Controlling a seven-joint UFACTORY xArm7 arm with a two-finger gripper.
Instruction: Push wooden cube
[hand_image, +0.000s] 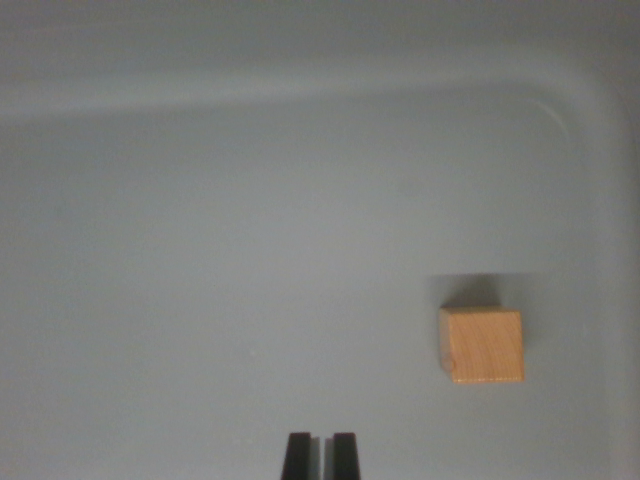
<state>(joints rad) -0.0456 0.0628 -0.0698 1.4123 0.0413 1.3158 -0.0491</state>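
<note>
A small light-wood cube (481, 345) rests on the pale grey floor of a tray, toward the wrist view's right and a little below mid-height. My gripper (321, 455) shows at the bottom centre as two black fingertips standing almost together, with only a thin slit between them and nothing held. The cube lies up and to the right of the fingertips, well apart from them.
The tray's raised rim (300, 85) runs across the top of the view and curves down at the rounded corner (575, 110) on the right. Bare grey floor spreads to the left of the cube and the gripper.
</note>
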